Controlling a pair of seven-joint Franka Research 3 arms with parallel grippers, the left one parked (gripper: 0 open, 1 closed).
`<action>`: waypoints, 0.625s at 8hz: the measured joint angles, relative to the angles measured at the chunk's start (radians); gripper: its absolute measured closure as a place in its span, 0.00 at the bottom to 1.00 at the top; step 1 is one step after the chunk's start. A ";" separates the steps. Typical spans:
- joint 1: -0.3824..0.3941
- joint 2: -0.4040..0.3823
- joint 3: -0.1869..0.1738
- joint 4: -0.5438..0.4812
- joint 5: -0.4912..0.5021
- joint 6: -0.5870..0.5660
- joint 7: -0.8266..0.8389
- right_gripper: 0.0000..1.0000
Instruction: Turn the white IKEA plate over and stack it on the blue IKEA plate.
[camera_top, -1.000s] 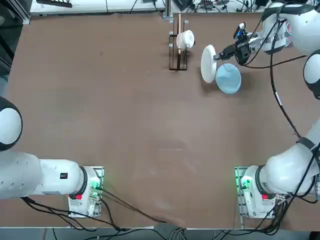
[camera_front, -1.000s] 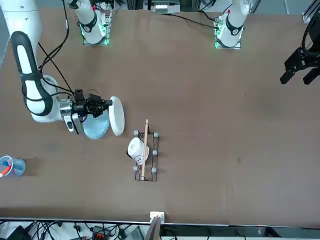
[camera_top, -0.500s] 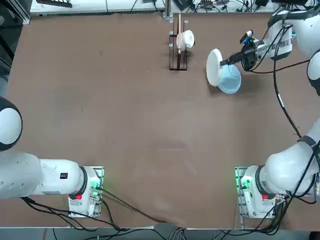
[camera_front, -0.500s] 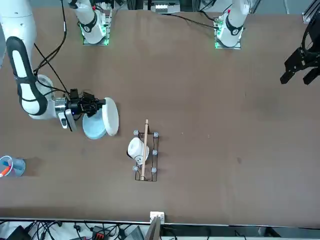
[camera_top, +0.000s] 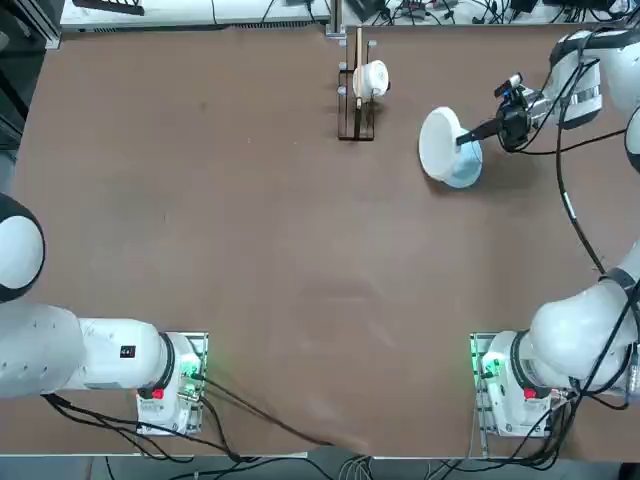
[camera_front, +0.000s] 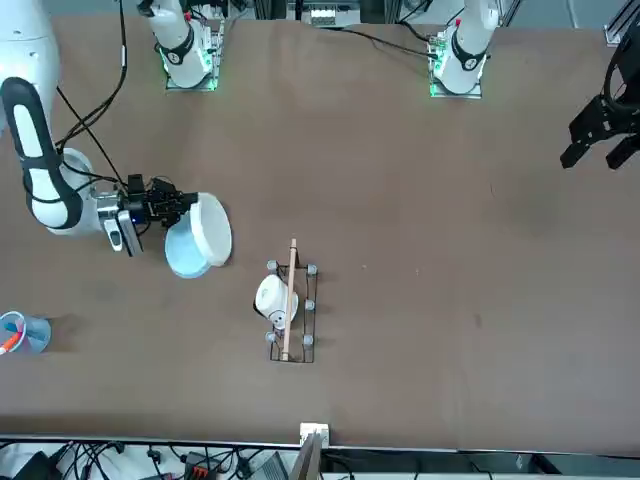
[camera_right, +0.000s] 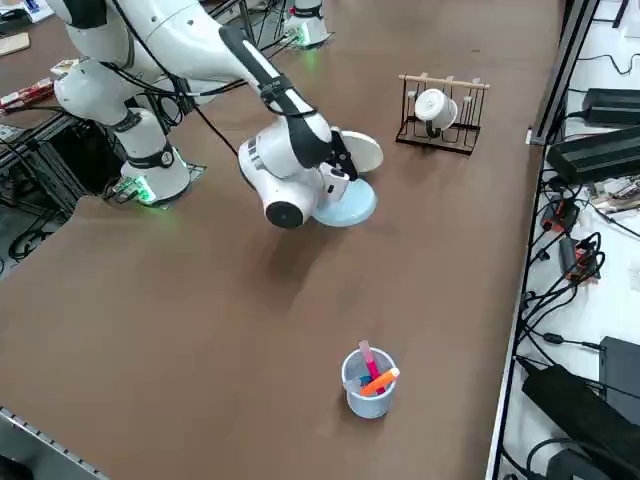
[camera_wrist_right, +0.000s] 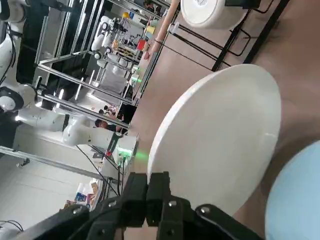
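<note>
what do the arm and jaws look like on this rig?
Right arm: glossy white rounded shells with black bands at the joints, loose black cables running along it outside. Its base glows green with a red spot. The right gripper is black and boxy with slim black jaws; a small blue part sits near the wrist.

You have a plain white plate (camera_top: 440, 145) over a pale light-blue plate (camera_top: 466, 170), both unpatterned, on a matte brown table (camera_top: 250, 250). The gripper (camera_top: 470, 137) at upper right is black on a white arm. The rack (camera_top: 356, 100) at top centre is dark wire with a light wooden rail, holding a white cup (camera_top: 374, 78).
</note>
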 joint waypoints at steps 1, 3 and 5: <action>-0.013 0.008 0.000 0.000 -0.008 -0.010 -0.024 0.97; -0.031 0.022 0.000 0.007 -0.018 -0.027 -0.049 0.97; -0.049 0.035 0.000 0.039 -0.055 -0.028 -0.050 0.96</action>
